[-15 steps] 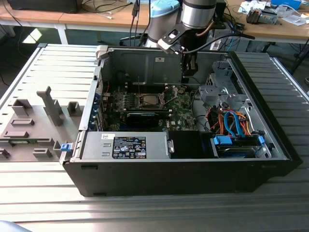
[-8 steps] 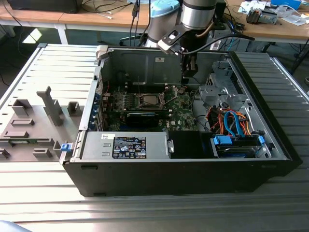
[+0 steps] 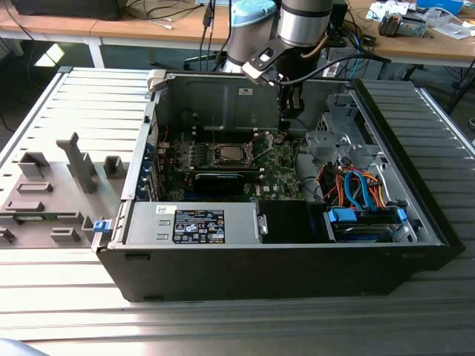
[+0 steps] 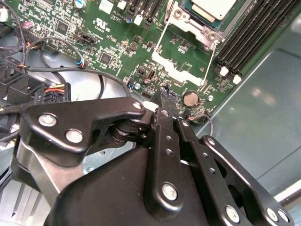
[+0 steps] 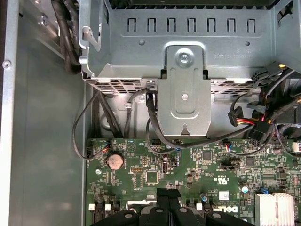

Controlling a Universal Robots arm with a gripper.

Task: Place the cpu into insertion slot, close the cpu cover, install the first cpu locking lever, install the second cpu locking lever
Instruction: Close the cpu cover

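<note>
One of four steps apparently done, cpu (image 4: 214, 6) seated in the insertion slot (image 4: 178, 15), cover hard to make out, both thin locking levers (image 4: 162, 41) seemingly unlatched, gripper (image 4: 164, 96) pinched closed on nothing, poised over the green board (image 4: 113, 37) near the round battery (image 4: 190, 98).

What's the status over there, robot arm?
Fingers shut, empty, hovering over the motherboard. Cpu seated in the insertion slot, apart from the fingers. Cables nearby, none in between.
</note>
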